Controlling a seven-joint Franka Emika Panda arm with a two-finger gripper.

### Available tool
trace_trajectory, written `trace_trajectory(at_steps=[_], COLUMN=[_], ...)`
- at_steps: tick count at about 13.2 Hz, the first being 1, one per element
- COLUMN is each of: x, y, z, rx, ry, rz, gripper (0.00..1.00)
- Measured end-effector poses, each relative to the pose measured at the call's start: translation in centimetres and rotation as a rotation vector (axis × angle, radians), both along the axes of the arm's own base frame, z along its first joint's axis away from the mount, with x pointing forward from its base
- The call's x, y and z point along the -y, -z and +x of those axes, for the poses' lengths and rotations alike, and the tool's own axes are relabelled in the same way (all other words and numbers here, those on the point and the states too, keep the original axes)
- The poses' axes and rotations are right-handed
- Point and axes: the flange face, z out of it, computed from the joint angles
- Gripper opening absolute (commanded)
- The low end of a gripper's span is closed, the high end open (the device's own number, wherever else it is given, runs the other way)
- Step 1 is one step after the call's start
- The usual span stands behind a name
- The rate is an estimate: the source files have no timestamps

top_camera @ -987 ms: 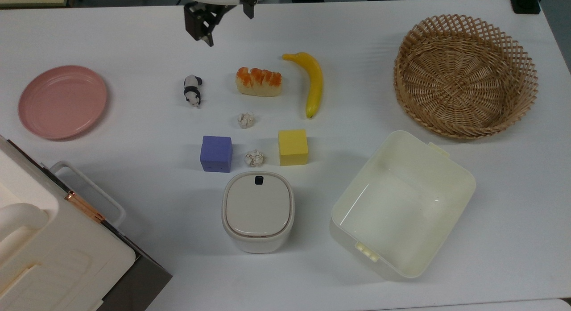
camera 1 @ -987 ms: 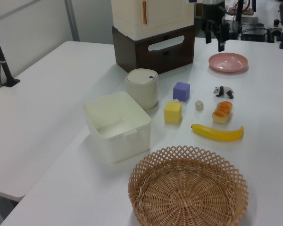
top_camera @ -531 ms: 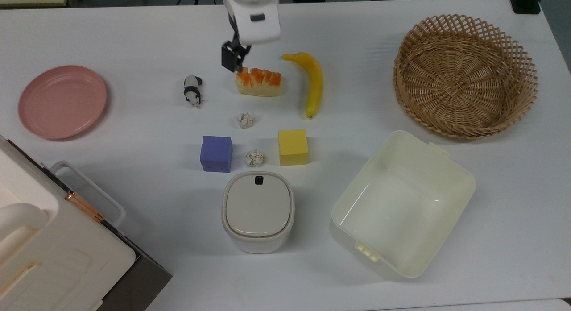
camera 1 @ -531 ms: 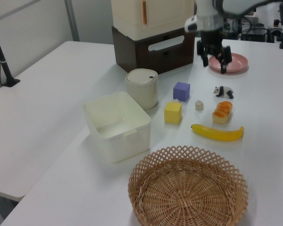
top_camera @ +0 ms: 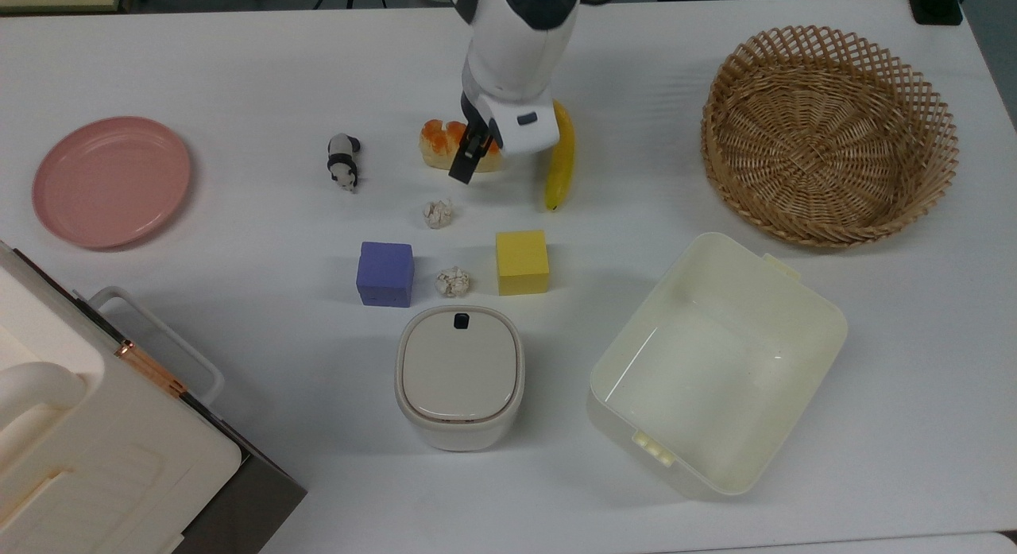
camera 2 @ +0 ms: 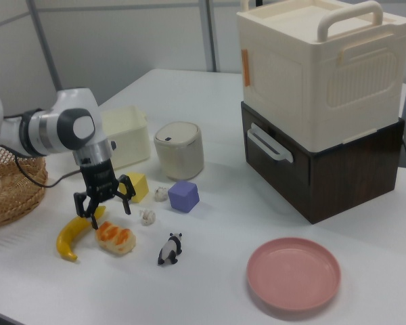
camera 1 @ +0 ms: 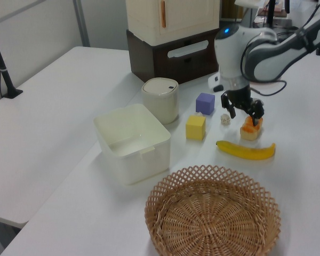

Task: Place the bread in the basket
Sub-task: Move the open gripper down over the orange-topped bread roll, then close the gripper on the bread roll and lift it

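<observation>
Presently I see my claw (camera 2: 101, 198) spread wide and holding nothing, poised directly over the small oblong toy bread with cream sides and orange-brown top (camera 2: 115, 237), fingers apart on either side above it. That bread lies flat on the white desk (top_camera: 238, 61), just beside the yellow banana (camera 1: 246, 150). A large round tan wicker basket with a lattice rim (top_camera: 826, 133) sits well apart, toward the top view's right. One crumpled whitish paper ball (top_camera: 438, 214) rests near the bread.
</observation>
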Motion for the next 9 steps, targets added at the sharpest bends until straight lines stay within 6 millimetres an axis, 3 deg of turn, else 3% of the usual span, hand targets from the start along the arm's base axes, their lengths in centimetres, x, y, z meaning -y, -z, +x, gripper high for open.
trace_trajectory(at_steps=[3,4,7,8,9], x=[-0.3,-0.2,-0.2,-0.1,0.0], y=[2.4,2.5,2.5,2.5,2.6], z=[0.4,0.5,0.5,0.4,0.1], rx=[-0.001,0.0,-0.003,-0.012,-0.032], ry=[-0.051,-0.065,-0.083,-0.084,-0.082], rz=[-0.047,-0.062,-0.069,-0.071,-0.078], gripper=[0.99,0.91,0.29,0.16,0.13])
